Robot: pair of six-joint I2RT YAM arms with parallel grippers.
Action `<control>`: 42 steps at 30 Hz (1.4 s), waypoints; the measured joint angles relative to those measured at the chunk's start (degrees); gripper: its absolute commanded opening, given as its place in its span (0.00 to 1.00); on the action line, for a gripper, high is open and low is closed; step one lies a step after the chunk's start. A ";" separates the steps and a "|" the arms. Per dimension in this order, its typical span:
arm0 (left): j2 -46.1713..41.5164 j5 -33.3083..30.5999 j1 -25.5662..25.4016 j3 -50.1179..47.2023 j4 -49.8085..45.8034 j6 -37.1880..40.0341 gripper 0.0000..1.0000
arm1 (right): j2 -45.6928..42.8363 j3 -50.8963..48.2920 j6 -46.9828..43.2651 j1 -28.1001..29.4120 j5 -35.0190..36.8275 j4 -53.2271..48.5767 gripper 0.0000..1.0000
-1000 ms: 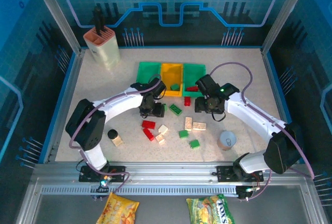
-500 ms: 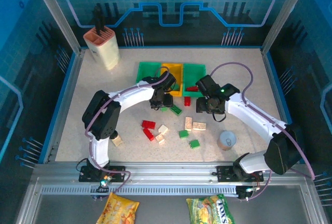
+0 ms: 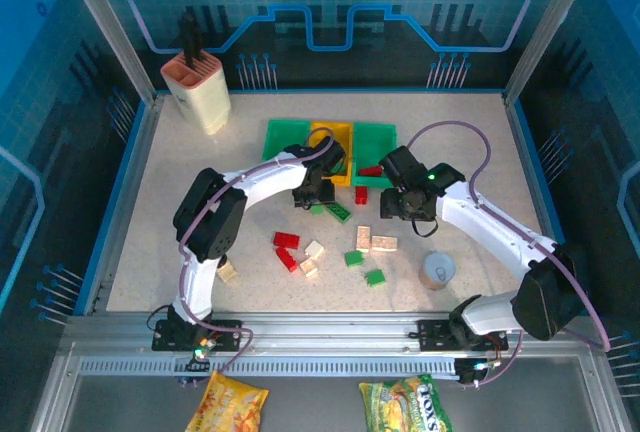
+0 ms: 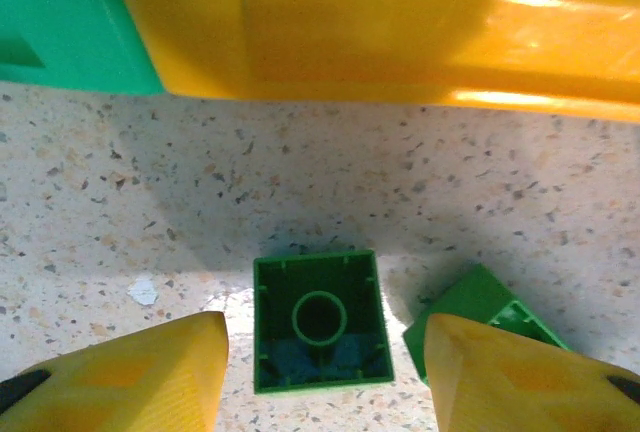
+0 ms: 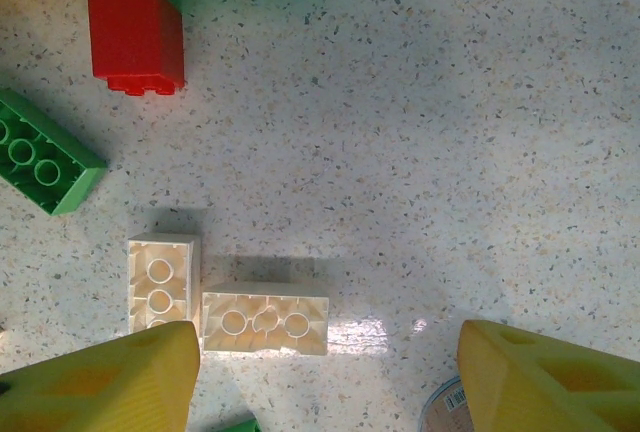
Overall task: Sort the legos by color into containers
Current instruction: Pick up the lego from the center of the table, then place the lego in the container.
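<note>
**Left claw straddles a green brick below the orange bin**

The left claw point(image 4: 320, 377) stands spread. One yellow finger point(image 4: 120, 372) is at 9 o'clock of the green square brick point(image 4: 320, 322) and the other at 3, with a sliver of table point(image 4: 350, 192) showing on each side. The brick lies studs-down with its hollow up and has no long axis to favour. Its flat sides face the fingers, so a straight pinch looks right.

An oblong green brick point(image 4: 475, 307) sits just beside it at 4 o'clock, partly under the 3 o'clock finger, and may get nudged.

At 12 o'clock the orange bin point(image 4: 400, 32) wall is near, with bare floor between. A green bin point(image 4: 55, 32) lies at 10 o'clock, so the lift probably goes up and over.

The right claw point(image 5: 325, 377) hangs wide apart and holds nothing. Two cream bricks point(image 5: 265, 322) lie to its left, and the floor from 12 to 3 o'clock is open.
</note>
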 measured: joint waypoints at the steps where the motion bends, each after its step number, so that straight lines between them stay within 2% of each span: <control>1: 0.15 -0.09 0.00 0.00 -0.20 0.00 0.53 | 0.00 0.00 0.00 0.00 0.07 -0.02 0.70; 12: 0.55 -0.09 -0.09 0.00 -0.42 0.15 0.38 | 0.00 -0.02 0.00 -0.02 0.44 0.00 0.69; 27: -0.37 -0.66 -0.48 2.97 -3.37 0.68 0.36 | -1.77 -0.04 0.00 -0.02 0.87 -0.28 0.69; 36: -1.86 -2.69 -0.39 13.46 -7.06 3.72 0.36 | -3.39 -0.04 0.02 -0.04 1.33 -1.44 0.69; 42: 1.42 -4.61 0.39 22.27 -8.00 6.71 0.36 | -5.73 -0.11 0.20 -0.15 2.32 -2.71 0.69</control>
